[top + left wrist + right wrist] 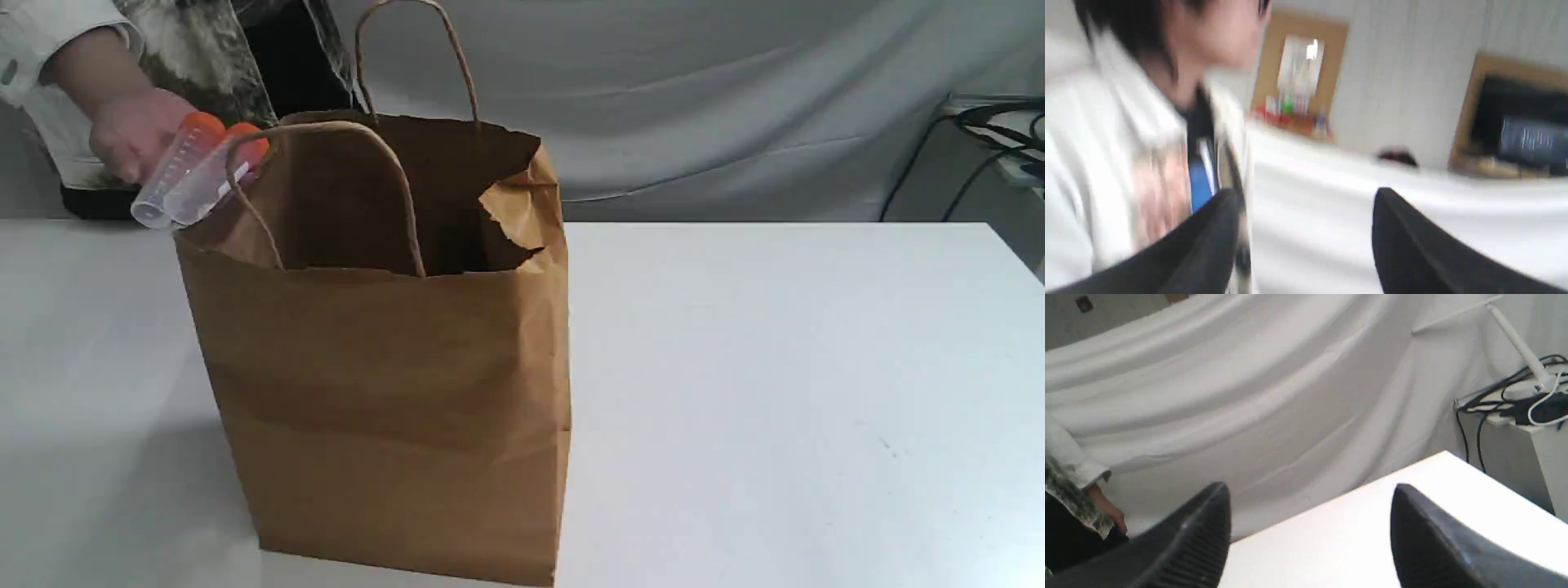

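**Brown paper bag** (pixel 384 367) standing upright with its mouth open, left of centre on the white counter (pixel 775 367). Its base sits close to the near edge, and broad bare surface lies to its right. The kraft paper is matt and creased. The right rim (pixel 522 212) is torn and folded inward, and twisted-cord handles (pixel 408 204) arch above.

Just beside the bag's left rim, a person's hand (pixel 135 139) holds two clear, orange-capped tubes (pixel 192 175) (tilted, caps uppermost).

**Left gripper** (pixel 1306 194): dark fingers (pixel 1412 245) spread apart with nothing between them; the view is blurred.

**Right gripper** (pixel 1310 486): ribbed fingers (pixel 1200 539) likewise parted and empty, with the counter's far right corner beyond them.
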Controlling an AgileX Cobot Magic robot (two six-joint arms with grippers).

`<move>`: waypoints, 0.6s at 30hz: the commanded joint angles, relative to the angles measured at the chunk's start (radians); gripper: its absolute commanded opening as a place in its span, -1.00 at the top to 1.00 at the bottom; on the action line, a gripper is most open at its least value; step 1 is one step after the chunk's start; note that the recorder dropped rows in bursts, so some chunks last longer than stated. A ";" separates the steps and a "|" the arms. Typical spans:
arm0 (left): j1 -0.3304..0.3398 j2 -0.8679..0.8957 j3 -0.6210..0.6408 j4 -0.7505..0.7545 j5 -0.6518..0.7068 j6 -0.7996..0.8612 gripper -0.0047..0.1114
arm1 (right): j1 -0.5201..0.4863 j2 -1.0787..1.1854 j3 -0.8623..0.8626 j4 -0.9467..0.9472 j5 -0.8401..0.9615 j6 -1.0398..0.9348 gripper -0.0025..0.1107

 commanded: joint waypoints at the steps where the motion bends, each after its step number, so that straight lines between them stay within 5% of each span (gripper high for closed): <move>1: 0.002 0.105 -0.096 -0.073 0.270 0.039 0.02 | 0.002 -0.003 0.003 -0.003 0.019 -0.004 -0.04; 4: 0.002 0.181 -0.173 -0.170 0.548 0.207 -0.02 | 0.002 -0.003 0.003 -0.003 0.017 -0.004 -0.04; 10: 0.004 0.238 -0.199 -0.284 0.898 0.209 -0.18 | 0.002 -0.003 0.003 -0.003 0.017 -0.004 -0.04; 18: 0.004 0.239 -0.201 -0.358 0.916 0.285 -0.24 | 0.002 -0.003 0.003 -0.003 0.017 -0.004 -0.04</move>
